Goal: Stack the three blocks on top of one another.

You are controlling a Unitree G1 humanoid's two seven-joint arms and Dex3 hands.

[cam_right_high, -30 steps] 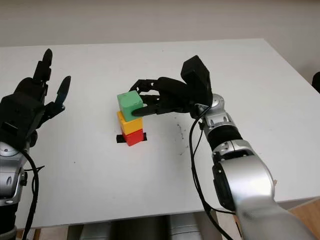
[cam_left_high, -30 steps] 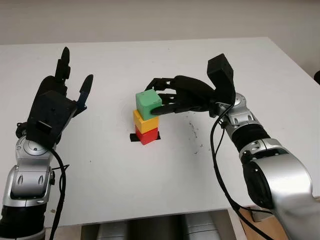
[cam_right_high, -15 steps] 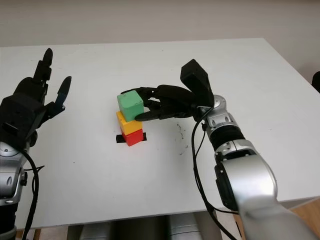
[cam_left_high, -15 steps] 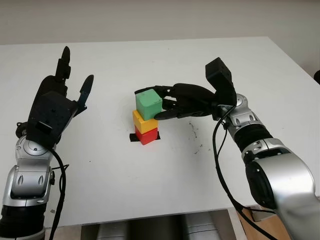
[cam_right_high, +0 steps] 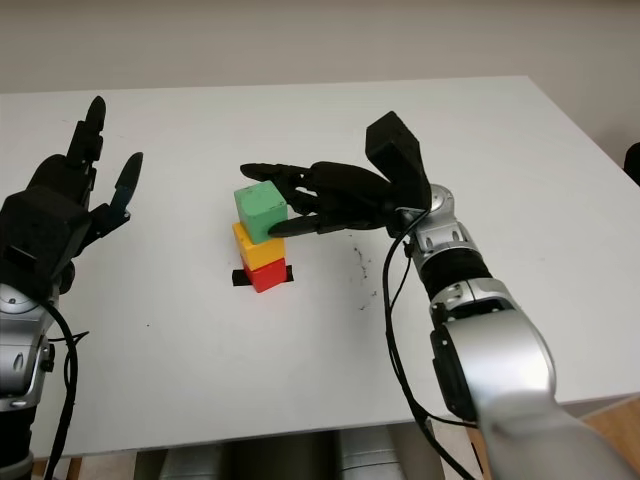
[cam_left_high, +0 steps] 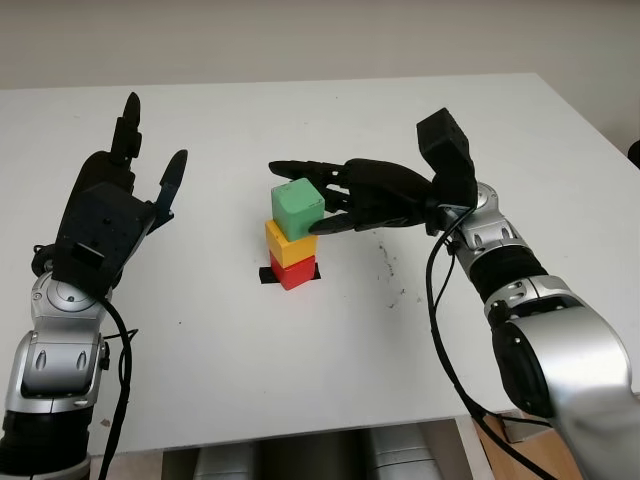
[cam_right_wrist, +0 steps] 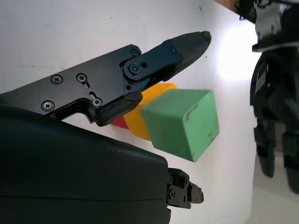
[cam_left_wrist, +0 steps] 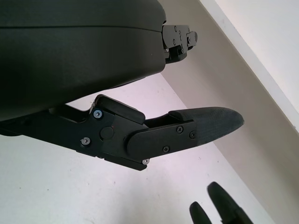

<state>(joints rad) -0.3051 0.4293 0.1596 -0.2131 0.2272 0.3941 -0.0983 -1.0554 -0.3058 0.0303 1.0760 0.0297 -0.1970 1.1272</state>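
A green block (cam_left_high: 298, 207) sits on a yellow block (cam_left_high: 288, 243), which sits on a red block (cam_left_high: 295, 272), making one stack at the table's middle. My right hand (cam_left_high: 300, 196) is open around the green block: its upper fingers (cam_left_high: 300, 167) reach over the far side and its thumb (cam_left_high: 325, 226) lies just off the near right corner. In the right wrist view the green block (cam_right_wrist: 182, 123) stands free of the thumb (cam_right_wrist: 177, 49). My left hand (cam_left_high: 140, 175) is open and raised at the left, well away from the stack.
A black tape mark (cam_left_high: 268, 274) lies under the red block on the white table (cam_left_high: 300, 350). Faint pen marks (cam_left_high: 388, 262) dot the surface right of the stack. The table's front edge runs near the bottom of the head views.
My right hand has let go of the green block and its fingers have opened. The block still sits level on the yellow one. The left hand is unmoved.
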